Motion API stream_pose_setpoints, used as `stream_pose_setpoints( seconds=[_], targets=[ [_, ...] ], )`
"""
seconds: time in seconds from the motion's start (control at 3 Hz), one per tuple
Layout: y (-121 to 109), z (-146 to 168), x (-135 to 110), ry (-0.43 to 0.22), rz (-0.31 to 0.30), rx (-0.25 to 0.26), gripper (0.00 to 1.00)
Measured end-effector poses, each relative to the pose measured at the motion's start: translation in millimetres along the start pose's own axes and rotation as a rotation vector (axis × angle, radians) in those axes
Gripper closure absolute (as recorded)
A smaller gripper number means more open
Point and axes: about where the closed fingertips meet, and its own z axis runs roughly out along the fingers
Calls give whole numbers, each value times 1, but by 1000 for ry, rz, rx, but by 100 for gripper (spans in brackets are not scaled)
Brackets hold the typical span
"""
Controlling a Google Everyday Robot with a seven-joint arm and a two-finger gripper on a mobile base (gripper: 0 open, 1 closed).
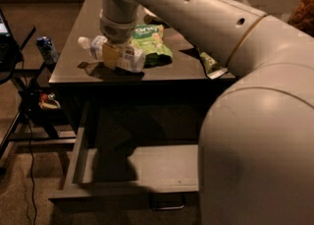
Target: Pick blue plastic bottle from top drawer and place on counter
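My gripper (114, 55) is shut on the blue plastic bottle (128, 58) and holds it lying sideways just above the front left part of the counter (78, 67). The bottle's white cap (84, 42) points left. Its pale label shows on both sides of the yellowish fingers (111, 55). The top drawer (162, 170) stands pulled open below the counter, and its inside looks bare. Its metal handle (168, 203) shows at the front.
A green snack bag (154, 42) lies on the counter right behind the bottle. Another small packet (212, 66) lies near the counter's right front edge. A small blue can (47, 49) stands on a stand to the left. My arm fills the right side.
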Motion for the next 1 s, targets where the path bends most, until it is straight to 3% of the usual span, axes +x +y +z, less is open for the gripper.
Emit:
stream_pose_setpoints(
  seconds=[0.67,1.0],
  targets=[
    [-16,19,-51,25,5,-28,100],
    [-19,17,-58,11,5,-24,82]
  ],
)
